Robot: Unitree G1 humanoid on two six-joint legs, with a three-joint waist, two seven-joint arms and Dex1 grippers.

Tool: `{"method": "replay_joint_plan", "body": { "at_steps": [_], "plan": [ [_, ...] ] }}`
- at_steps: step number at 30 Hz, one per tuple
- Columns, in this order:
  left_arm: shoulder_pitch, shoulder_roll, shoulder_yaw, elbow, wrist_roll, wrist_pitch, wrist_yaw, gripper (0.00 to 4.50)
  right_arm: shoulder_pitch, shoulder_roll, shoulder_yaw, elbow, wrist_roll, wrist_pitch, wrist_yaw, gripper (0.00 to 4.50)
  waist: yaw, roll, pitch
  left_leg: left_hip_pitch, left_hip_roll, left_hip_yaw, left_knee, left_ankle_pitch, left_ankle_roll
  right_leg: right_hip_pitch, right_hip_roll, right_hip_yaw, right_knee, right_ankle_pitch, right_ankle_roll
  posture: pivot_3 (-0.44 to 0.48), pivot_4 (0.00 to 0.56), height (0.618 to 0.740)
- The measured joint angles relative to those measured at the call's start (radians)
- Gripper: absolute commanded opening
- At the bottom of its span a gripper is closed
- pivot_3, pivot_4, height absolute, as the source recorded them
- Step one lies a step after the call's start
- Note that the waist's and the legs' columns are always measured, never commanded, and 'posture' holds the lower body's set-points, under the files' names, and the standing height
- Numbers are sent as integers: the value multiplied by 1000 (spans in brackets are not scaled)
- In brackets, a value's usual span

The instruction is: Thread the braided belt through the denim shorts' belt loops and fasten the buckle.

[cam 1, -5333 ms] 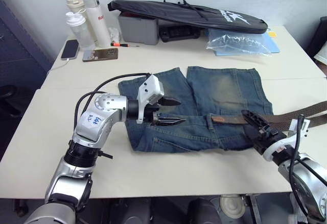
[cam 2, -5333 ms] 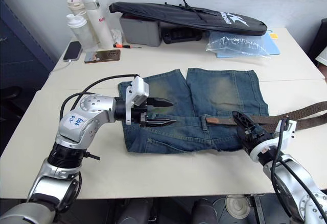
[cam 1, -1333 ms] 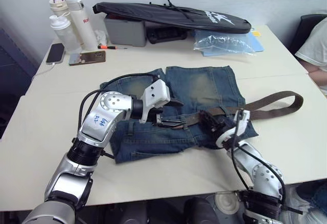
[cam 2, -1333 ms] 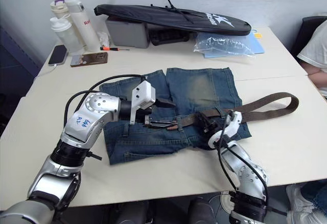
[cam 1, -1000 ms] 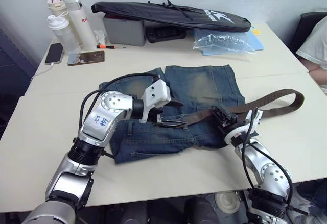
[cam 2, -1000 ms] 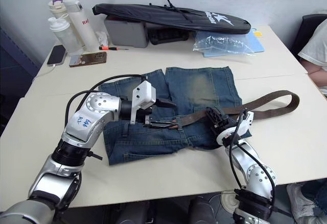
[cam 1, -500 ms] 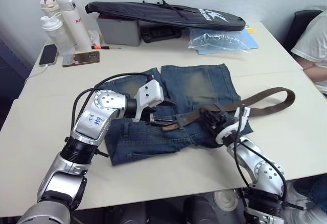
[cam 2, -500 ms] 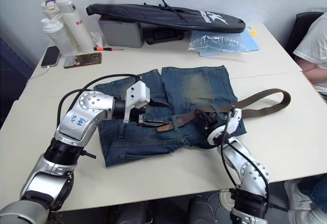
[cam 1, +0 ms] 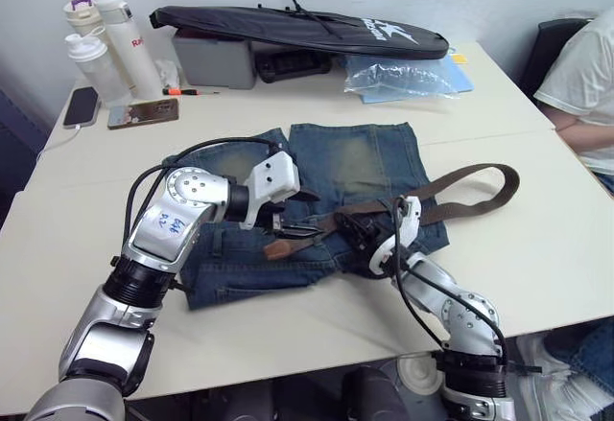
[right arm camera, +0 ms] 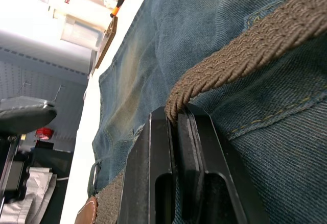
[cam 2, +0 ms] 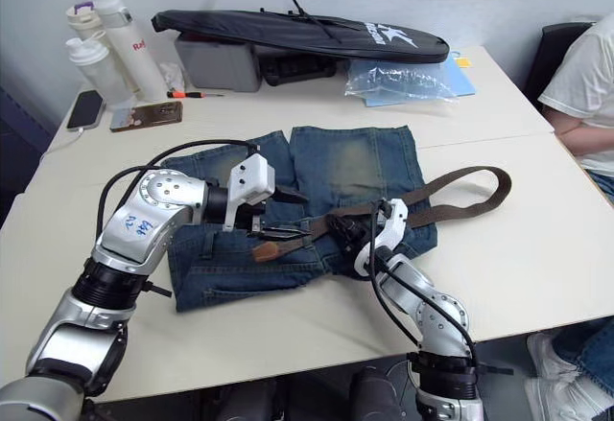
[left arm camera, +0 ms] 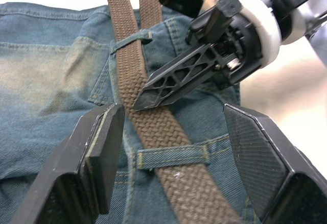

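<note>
One braided belt (left arm camera: 137, 94), two belt loops (left arm camera: 172, 156), one denim shorts (cam 1: 360, 159)

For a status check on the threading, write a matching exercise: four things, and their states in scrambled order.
1. left gripper
2. right gripper
3. braided belt
4. denim shorts

A. lying flat on the table
B. shut on the strap
C. open above the strap
D. passing under belt loops, its slack looped on the table

Pairs: 1-C, 2-B, 3-D, 4-A
</note>
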Motion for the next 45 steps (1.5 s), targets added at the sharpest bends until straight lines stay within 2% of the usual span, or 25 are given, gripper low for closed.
{"method": "replay_joint_plan", "body": {
  "at_steps": [1,2,4,6,7,11,14,17,19,21,26,29,31,32,34,35,37,41,45],
  "plan": [
    [0,0,0,0,1,0,-1,3436,6,-11,0,0,3,12,7,1481,0,0,0,0,0,0,0,0,0,-1,0,0,1,0,-1,0,150,658],
    [0,1,0,0,3,0,-1,3436,13,-27,1,-9,11,26,20,2206,0,1,0,-1,0,0,0,0,-1,-1,0,0,2,-1,-1,0,150,658],
    [0,2,0,0,4,0,-2,3436,20,-47,3,-37,25,49,28,2959,0,1,0,-1,0,0,0,0,-1,-1,0,0,2,-1,-1,0,150,658],
    [0,4,0,0,4,-2,-8,3436,27,-135,-7,-97,71,105,26,4117,4,2,1,-2,0,0,1,-1,-1,-1,-1,0,2,-1,-1,0,150,658],
    [0,8,0,1,5,-4,-11,3436,31,-179,-21,-127,100,135,24,4482,9,2,1,-2,0,0,2,-2,0,-1,-1,0,1,-1,-1,0,150,658],
    [0,15,0,4,5,-14,-24,3436,39,-336,-38,-202,171,213,27,4482,26,3,2,-3,0,1,2,-2,1,-2,-1,0,-2,0,-1,0,150,658],
    [0,27,0,14,6,-32,-43,3436,40,-555,-27,-299,120,244,136,4482,38,5,3,-4,-1,2,2,-2,2,-2,-1,0,-4,0,-1,0,150,658],
    [-2,42,2,28,9,-53,-57,3436,40,-841,43,-383,-119,150,362,4482,48,5,3,-5,-2,10,1,-2,2,-2,2,-2,-9,1,-1,0,150,658],
    [-3,43,2,42,10,-61,-58,3436,31,-956,104,-389,-262,67,474,4482,48,4,3,-4,-2,10,1,-2,0,-2,3,-2,-10,1,-1,0,150,658],
    [-3,41,2,50,10,-65,-59,3436,18,-1016,196,-352,-409,-29,579,4482,47,2,4,-4,-1,11,1,1,-4,-2,3,-2,-10,1,-1,0,150,658],
    [-3,45,2,46,7,-66,-72,3436,2,-1027,350,-199,-623,-151,732,4482,49,2,4,-5,-2,11,1,1,-4,-2,1,-2,-10,1,0,0,150,658],
    [-1,68,12,33,-10,-50,-93,3436,-15,-1015,365,-163,-693,-186,769,3687,49,0,4,-4,-2,11,3,1,-5,0,2,-3,-10,2,-1,0,150,658],
    [2,94,33,11,-38,-26,-118,3436,-22,-1003,362,-141,-728,-200,773,2861,49,0,4,-4,-2,11,3,1,-5,0,1,-3,-10,2,-1,0,150,658],
    [6,115,47,-1,-56,-13,-136,3436,-22,-994,354,-136,-736,-198,773,2252,48,0,4,-4,-2,11,3,1,-5,1,1,-3,-10,2,-1,0,150,658],
    [17,148,69,-18,-79,11,-160,3436,-15,-988,331,-130,-738,-192,774,1414,51,0,4,-3,-1,10,3,1,-5,1,0,-3,-10,2,-1,0,150,658],
    [21,157,80,-27,-92,23,-169,3436,-6,-988,315,-128,-739,-190,776,795,54,0,4,-3,-1,10,3,1,-5,1,0,-3,-10,2,-1,0,150,658],
    [21,159,83,-29,-102,33,-172,3436,10,-989,291,-123,-742,-190,782,125,60,0,4,-4,-1,10,3,1,-5,2,0,-3,-11,3,-1,0,150,658],
    [19,145,83,-28,-110,38,-163,3436,53,-1001,218,-75,-758,-200,785,52,78,0,4,-5,-2,10,5,2,-3,2,-1,-3,-11,4,0,0,150,658],
    [18,116,80,-28,-110,38,-148,3436,123,-1071,123,18,-806,-243,795,52,96,1,4,-7,-3,10,7,2,-2,2,-2,-3,-13,6,2,0,150,658]
  ]
}}
